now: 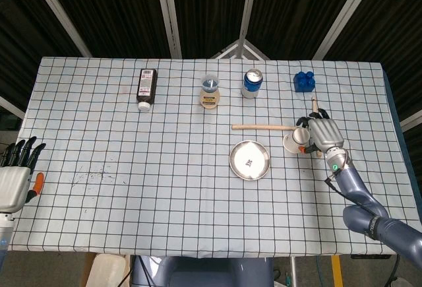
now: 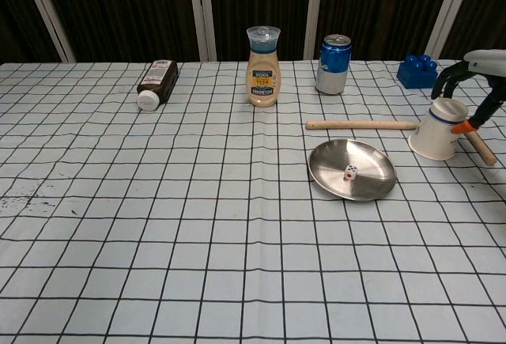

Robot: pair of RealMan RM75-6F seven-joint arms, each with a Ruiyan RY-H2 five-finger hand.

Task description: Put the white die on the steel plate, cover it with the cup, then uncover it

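Note:
The white die (image 2: pixel 349 174) lies uncovered on the steel plate (image 2: pixel 371 186), right of the table's middle; the head view shows the die (image 1: pixel 249 163) on the plate (image 1: pixel 240 155) too. The white cup (image 2: pixel 437 129) stands upside down on the cloth to the right of the plate, apart from it. My right hand (image 2: pixel 484 61) grips the cup (image 1: pixel 293 142), fingers arched behind it and the orange-tipped thumb on its right side. My left hand (image 1: pixel 16 180) hangs off the table's near left corner, fingers spread, holding nothing.
Along the far side stand a lying brown bottle (image 2: pixel 156 83), a sauce jar (image 2: pixel 263 66), a blue can (image 2: pixel 334 64) and a blue block (image 2: pixel 417 70). A wooden stick (image 2: pixel 360 125) lies behind the plate; a second stick (image 2: pixel 479 148) lies right of the cup.

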